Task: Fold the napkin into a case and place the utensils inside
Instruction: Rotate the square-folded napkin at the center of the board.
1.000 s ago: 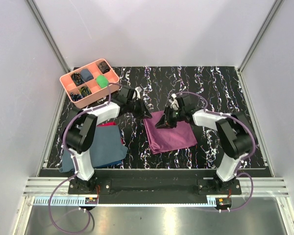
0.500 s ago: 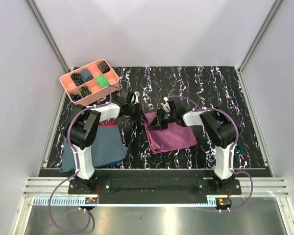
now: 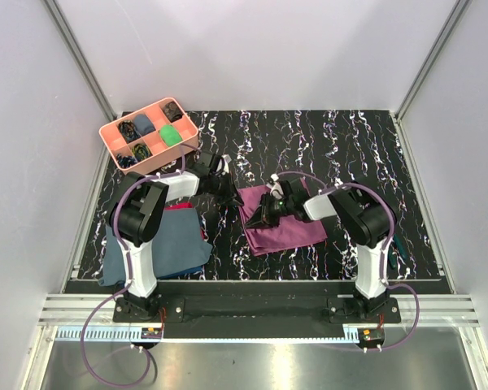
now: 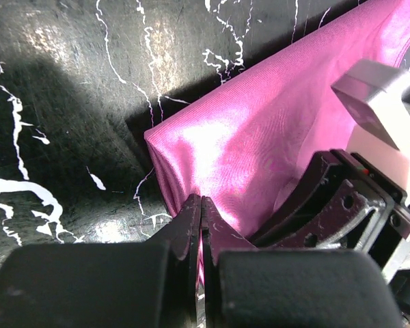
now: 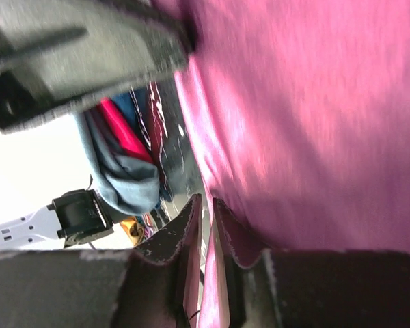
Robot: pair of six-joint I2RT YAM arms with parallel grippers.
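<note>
We saw the left gripper and the right gripper each clamped on the frame-left side of the napkin at centre frame (2 pinches close together), its cloth spreading rightward under the right arm.

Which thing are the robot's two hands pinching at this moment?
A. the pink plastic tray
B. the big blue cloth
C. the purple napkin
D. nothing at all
C: each wrist view shows the fingers closed on a pinch of the napkin, with the left hand at its corner and the right hand gripping the cloth close by.
</note>
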